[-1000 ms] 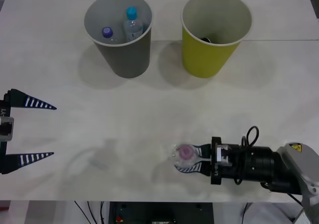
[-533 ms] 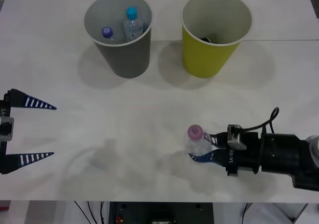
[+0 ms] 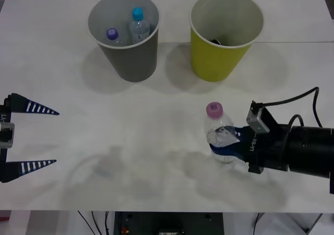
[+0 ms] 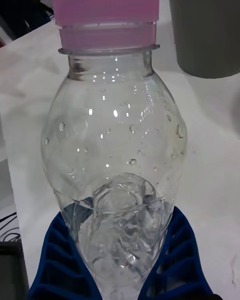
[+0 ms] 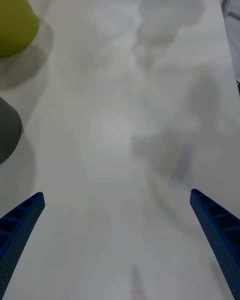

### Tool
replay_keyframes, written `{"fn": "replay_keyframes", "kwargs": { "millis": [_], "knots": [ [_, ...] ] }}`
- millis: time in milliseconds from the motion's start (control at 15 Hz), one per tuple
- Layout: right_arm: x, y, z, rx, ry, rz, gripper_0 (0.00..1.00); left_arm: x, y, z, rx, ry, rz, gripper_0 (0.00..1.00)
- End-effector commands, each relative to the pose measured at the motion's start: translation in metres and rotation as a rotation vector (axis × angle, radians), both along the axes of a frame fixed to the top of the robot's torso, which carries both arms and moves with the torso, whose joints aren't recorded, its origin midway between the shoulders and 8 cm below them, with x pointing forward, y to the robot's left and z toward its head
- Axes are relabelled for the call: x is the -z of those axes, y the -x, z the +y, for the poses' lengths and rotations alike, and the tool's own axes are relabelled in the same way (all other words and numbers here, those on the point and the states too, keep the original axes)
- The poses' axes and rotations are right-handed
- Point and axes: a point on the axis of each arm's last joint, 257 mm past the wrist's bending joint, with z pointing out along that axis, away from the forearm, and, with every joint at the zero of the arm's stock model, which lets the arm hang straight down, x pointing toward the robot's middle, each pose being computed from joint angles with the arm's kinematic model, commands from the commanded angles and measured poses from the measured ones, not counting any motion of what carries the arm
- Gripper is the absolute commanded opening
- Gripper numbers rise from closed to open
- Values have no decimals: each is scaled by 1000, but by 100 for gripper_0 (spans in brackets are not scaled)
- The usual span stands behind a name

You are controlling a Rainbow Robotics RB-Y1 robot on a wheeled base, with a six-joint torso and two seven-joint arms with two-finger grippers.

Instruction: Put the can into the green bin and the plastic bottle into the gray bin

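Right end effector [image 3: 225,142] around plastic bottle [image 3: 219,130]

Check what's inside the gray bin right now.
The gray bin holds two bottles standing against its inner wall: a light-blue-capped one and a purple-capped one. Their lower bodies and the bin floor are hidden by the wall.

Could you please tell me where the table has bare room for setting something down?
The widest bare patch lies between the open left claw, the gray bin and the plastic bottle held by the right claw. It is crowded between the gray bin and green bin.
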Motion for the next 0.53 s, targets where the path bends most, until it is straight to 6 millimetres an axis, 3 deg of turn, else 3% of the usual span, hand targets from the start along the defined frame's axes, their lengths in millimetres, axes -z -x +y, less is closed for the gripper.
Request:
{"fn": "replay_keyframes", "kwargs": {
  "millis": [67,533],
  "knots": [
    [-15,-1,-5,82,17,72,0,0,0,0,0,0,0,100],
    [-69,-7,-3,133,69,168,0,0,0,0,0,0,0,100]
  ]
}}
